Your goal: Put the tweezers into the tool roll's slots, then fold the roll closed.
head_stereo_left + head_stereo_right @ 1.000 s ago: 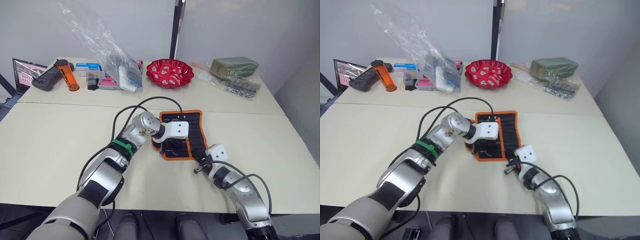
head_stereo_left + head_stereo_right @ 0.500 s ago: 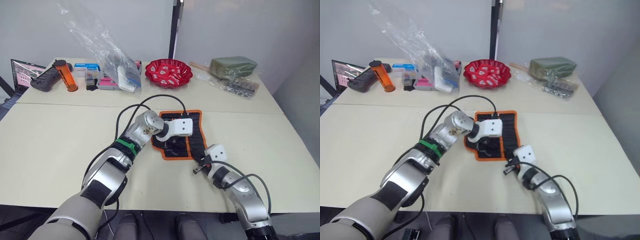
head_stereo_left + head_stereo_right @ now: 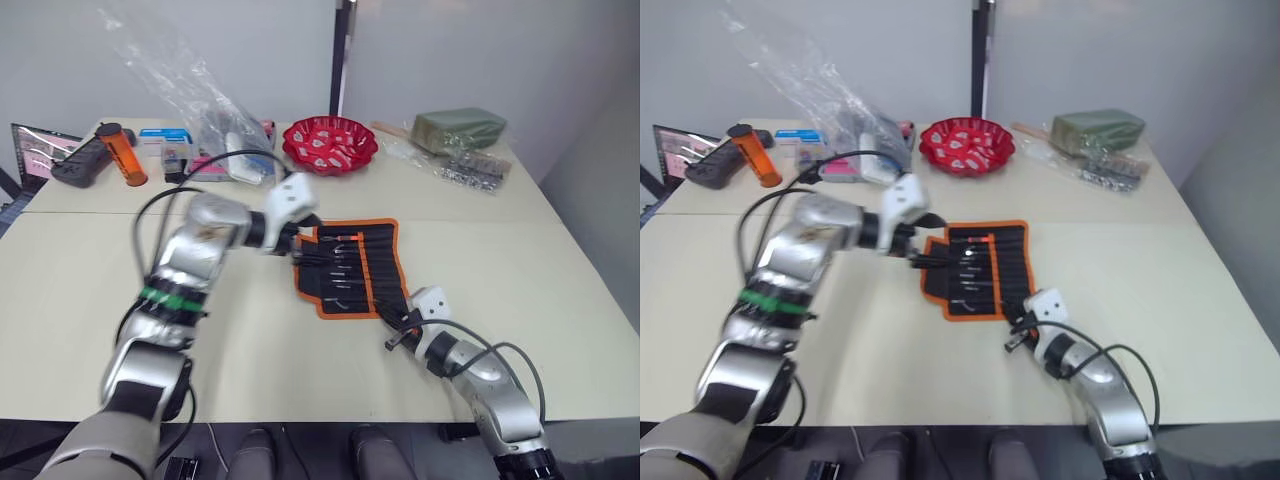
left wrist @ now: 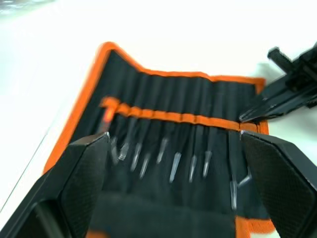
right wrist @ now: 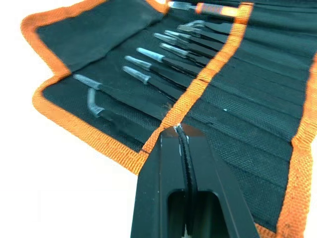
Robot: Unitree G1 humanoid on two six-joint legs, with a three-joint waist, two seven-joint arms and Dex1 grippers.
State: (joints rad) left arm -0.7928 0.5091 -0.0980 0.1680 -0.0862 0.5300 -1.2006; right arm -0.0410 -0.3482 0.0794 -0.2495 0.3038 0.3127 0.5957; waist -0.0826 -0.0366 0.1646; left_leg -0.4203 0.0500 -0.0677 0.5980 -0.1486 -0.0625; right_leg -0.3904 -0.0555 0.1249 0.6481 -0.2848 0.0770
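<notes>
The tool roll [image 3: 378,262] lies opened flat in the middle of the table, black with orange edging. Several tweezers [image 5: 158,62] sit side by side in its slots [image 4: 163,106], held under an orange band, points exposed. My left gripper [image 4: 174,136] hovers at the roll's left edge [image 3: 302,250], open wide with nothing between its fingers [image 4: 84,168]. By the roll's near right corner, my right gripper [image 3: 393,340] is shut, its tips [image 5: 177,130] resting at the end of the orange band.
At the back of the table stand a red bowl [image 3: 330,145], a crumpled plastic bag [image 3: 215,115] over small boxes, an orange cylinder [image 3: 125,155] and a green packet [image 3: 460,128]. A seam crosses the table behind the roll.
My left gripper has opened, let go of the roll and swung back to its left edge. The roll now lies spread flat with the tweezers showing. The right gripper has stayed put.
</notes>
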